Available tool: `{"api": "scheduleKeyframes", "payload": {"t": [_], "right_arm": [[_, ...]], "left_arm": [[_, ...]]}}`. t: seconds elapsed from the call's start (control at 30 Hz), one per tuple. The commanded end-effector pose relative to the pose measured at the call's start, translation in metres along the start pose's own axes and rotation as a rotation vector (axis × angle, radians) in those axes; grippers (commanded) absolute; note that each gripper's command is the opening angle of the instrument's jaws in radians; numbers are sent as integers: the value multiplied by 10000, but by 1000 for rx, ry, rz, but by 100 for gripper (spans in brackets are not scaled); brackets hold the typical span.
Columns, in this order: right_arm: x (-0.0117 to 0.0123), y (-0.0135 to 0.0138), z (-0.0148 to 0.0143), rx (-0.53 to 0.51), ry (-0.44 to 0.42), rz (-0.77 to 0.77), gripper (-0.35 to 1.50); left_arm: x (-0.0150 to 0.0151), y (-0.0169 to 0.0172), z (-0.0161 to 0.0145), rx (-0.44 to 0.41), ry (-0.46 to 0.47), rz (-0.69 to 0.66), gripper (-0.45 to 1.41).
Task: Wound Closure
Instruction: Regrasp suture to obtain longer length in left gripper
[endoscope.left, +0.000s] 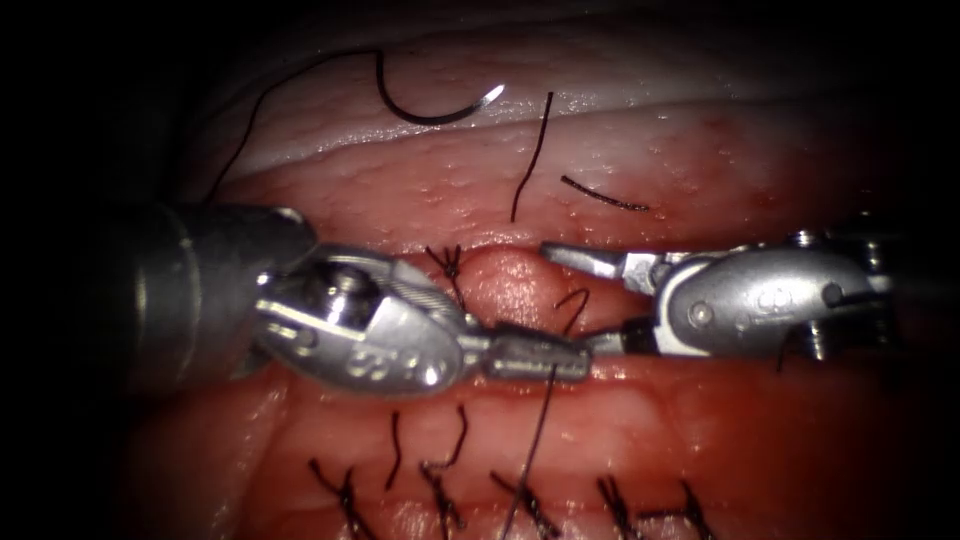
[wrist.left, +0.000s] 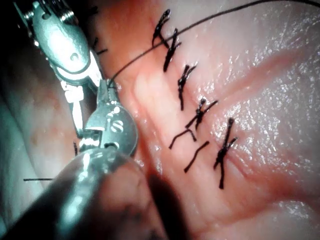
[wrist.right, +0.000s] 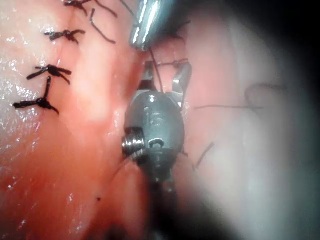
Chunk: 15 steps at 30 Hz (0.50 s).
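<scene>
The left tool (endoscope.left: 540, 355) is lying across the cut (endoscope.left: 500, 290) with its jaws clamped together on the thread (endoscope.left: 535, 440), which is running down from the jaw tips toward the lower row of knots (endoscope.left: 440, 500). The right tool (endoscope.left: 590, 300) is sitting with its jaws spread apart, one above and one below a small loop of thread, gripping nothing. The needle (endoscope.left: 440, 115) is lying free on the pale upper tissue (endoscope.left: 700, 160), well apart from both tools and not in the tissue. Cut ends of thread (endoscope.left: 605, 195) are resting near it.

Risk, as a judgement: the open right jaws are bracketing the strand, so a closure here could sever or fray it. The unheld needle could be dragged by any pull on the thread. Whether the strand is taut is unclear in the right wrist view.
</scene>
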Motion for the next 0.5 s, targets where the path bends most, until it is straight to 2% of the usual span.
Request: {"api": "scheduleKeyframes", "payload": {"t": [0.03,0.2,0.23,0.3,0.37,0.43,0.5], "right_arm": [[-4,-4,9,4,7,-3,-35],[-4,-6,3,30,17,69,-35],[-5,-5,1,33,15,123,-35],[-6,-2,-2,40,12,171,-35],[-9,2,-5,48,0,178,-35],[-14,7,-7,52,-4,184,-35],[-19,10,-8,55,-7,189,-35]], "left_arm": [[-3,-1,5,1,2,1,-45],[-4,-4,5,3,6,0,-42],[-4,-5,5,9,8,0,-25],[-4,-6,4,18,10,-1,30],[-3,-7,5,42,12,-1,67],[-2,-7,5,68,17,0,77],[0,-7,5,81,13,0,96]]}}
